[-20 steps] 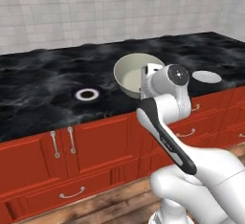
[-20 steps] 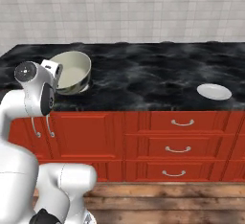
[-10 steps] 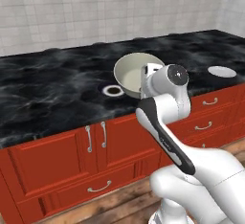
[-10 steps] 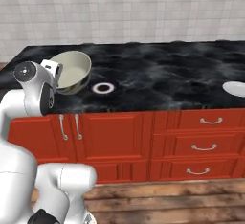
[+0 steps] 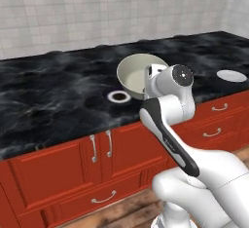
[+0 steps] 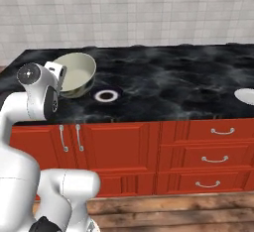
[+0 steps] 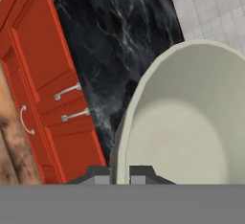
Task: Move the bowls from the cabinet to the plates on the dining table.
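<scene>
Item, carried: one cream bowl [image 5: 135, 73], tilted, its rim pinched between the closed fingers of our gripper [image 7: 120, 173], held above the near part of the black table [image 5: 53, 100] and not resting on it. Item, target: one small plate with a dark centre [image 5: 118, 96], lying on the table just left of the bowl in the left base view and just right of it in the right base view [image 6: 106, 95]. Item, second target: one plain pale plate [image 5: 231, 75], far right on the table, well apart from the bowl. Change noted: across the last second the whole scene has slid sideways in both base views, which we read as our base driving along the table; the dark-centred plate has come from well left of the bowl to nearly beneath it, and the pale plate has drifted toward the right edge. Bowl and grip unchanged throughout. Our judgement: the carry is nearly done and the lowering onto the dark-centred plate is next. No second bowl is seen here.
</scene>
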### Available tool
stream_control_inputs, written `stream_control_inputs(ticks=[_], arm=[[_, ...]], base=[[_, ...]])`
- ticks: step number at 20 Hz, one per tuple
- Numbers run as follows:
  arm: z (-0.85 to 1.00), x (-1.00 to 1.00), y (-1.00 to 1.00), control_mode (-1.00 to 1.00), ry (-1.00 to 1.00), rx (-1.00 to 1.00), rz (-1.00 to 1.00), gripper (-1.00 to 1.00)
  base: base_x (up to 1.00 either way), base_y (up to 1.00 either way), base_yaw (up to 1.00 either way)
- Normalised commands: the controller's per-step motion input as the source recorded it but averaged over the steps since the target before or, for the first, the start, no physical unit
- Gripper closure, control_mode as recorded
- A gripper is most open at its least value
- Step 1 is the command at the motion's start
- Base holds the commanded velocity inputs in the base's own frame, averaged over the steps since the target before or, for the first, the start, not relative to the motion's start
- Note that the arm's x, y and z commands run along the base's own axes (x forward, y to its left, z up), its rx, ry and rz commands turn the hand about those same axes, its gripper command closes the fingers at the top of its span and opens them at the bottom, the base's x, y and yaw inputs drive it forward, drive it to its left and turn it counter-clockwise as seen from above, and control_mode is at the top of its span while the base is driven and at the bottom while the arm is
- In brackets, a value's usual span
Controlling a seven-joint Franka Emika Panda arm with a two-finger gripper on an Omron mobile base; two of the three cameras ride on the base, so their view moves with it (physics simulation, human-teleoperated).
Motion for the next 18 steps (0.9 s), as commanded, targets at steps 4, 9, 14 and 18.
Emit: stream_control_inputs(ticks=[4, 9, 14, 18], arm=[[0.0, 0.0, 0.0, 1.0, 0.0, 0.0, 0.0, 1.0], [0.0, 0.0, 0.0, 1.0, 0.0, 0.0, 0.0, 1.0], [0.0, 0.0, 0.0, 1.0, 0.0, 0.0, 0.0, 1.0], [0.0, 0.0, 0.0, 1.0, 0.0, 0.0, 0.0, 1.0]], base=[[0.49, 0.0, 0.0], [0.5, 0.0, 0.0], [0.45, -0.02, 0.0], [0.33, -0.04, 0.02]])
